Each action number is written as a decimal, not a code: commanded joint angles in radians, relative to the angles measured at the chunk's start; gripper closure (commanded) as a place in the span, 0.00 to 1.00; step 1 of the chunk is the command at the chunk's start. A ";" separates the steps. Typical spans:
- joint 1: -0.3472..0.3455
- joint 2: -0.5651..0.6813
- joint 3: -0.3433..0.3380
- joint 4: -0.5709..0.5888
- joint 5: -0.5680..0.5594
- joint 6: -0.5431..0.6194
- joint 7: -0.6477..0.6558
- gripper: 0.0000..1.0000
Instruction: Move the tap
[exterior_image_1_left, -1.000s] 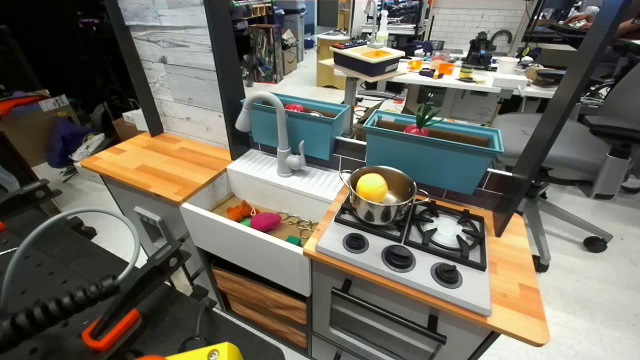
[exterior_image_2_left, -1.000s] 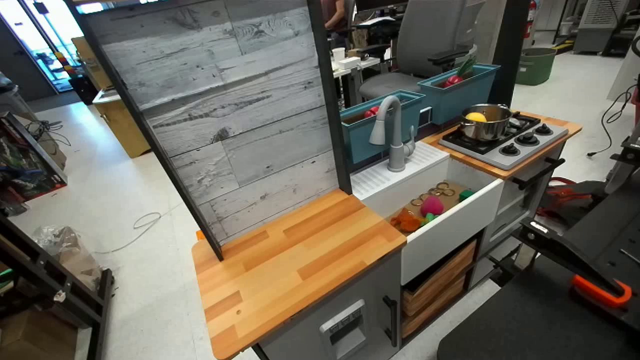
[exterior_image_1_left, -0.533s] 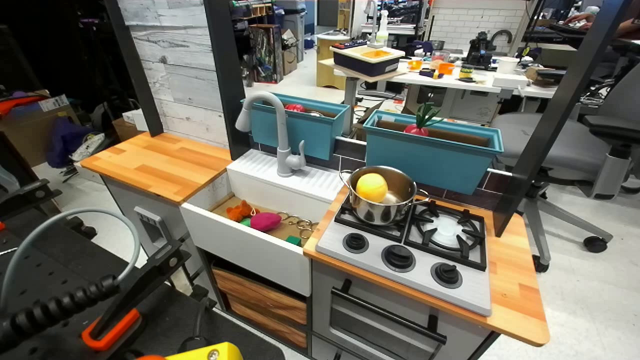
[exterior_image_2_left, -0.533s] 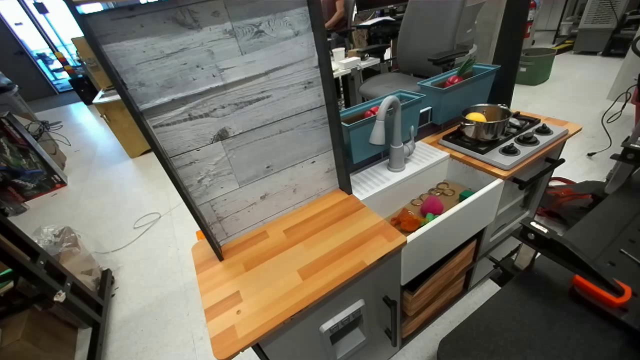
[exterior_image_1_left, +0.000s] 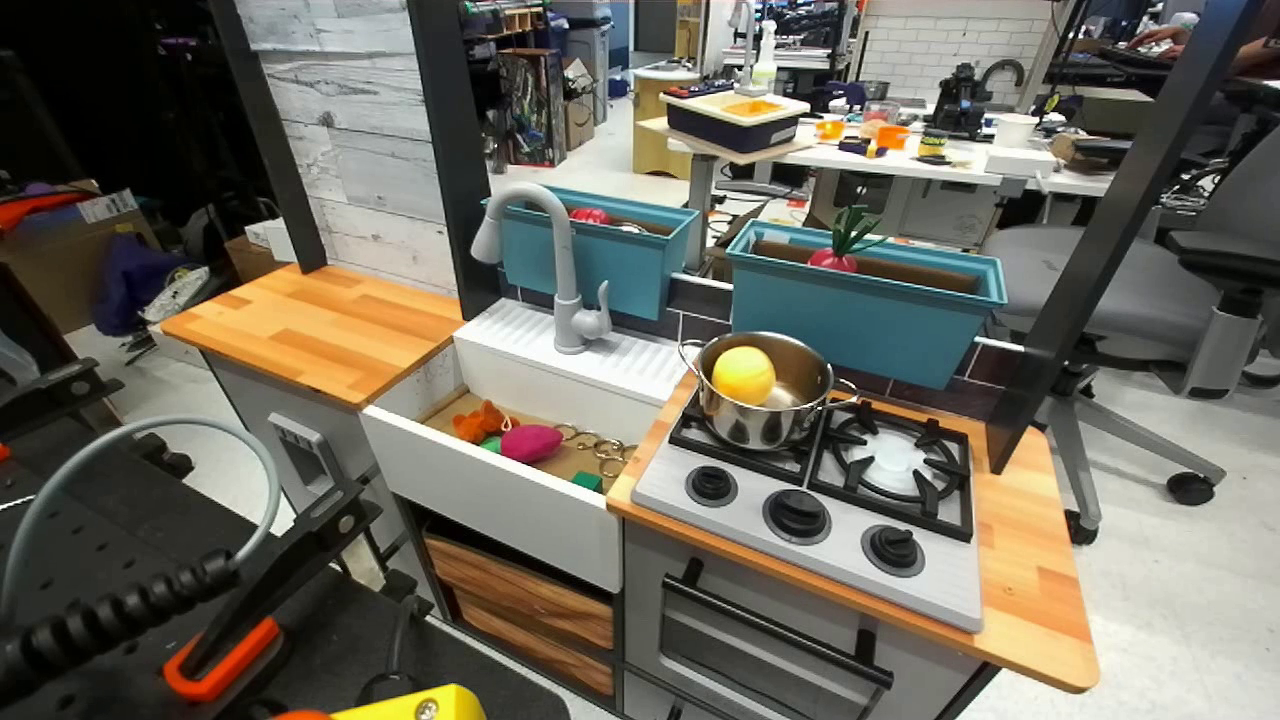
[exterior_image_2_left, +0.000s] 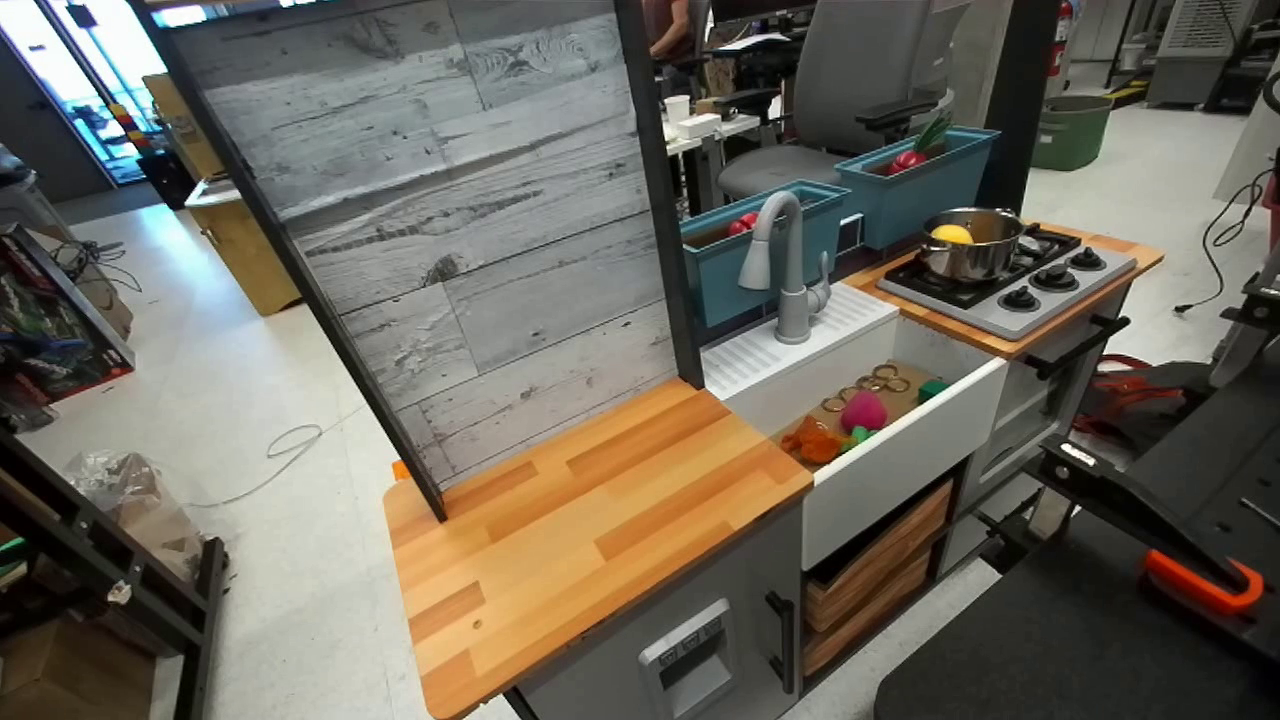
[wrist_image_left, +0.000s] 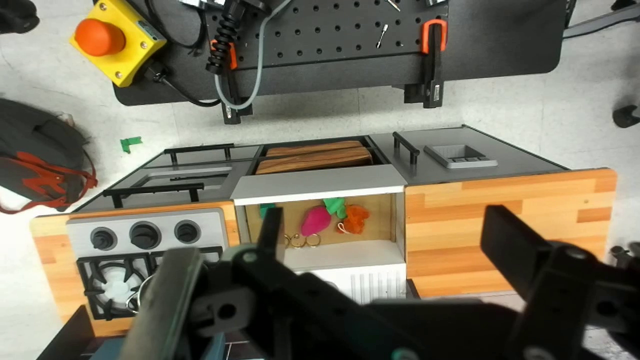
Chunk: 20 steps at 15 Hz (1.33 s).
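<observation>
Apparently the approach is the step in hand: the jaws gape wide, holding nothing, with the tap (exterior_image_1_left: 565, 270) well apart from them, probably below. Next they should descend and line up with its spout (exterior_image_1_left: 488, 238).

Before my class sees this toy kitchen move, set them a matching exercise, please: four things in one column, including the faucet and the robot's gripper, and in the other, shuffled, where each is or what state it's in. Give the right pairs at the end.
Things
1. grey gooseneck faucet
2. steel pot
3. yellow ball
4. gripper

Places and states
A. standing on the stovetop
B. upright on the ridged white ledge of the sink
C. jaws apart, gripping nothing
D. inside the steel pot

Right pairs: 1-B, 2-A, 3-D, 4-C
</observation>
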 joint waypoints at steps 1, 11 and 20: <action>-0.007 0.076 0.012 0.011 0.006 0.054 0.025 0.00; -0.006 0.548 0.034 0.088 -0.009 0.593 0.155 0.00; 0.098 1.016 -0.069 0.363 -0.137 0.949 0.422 0.00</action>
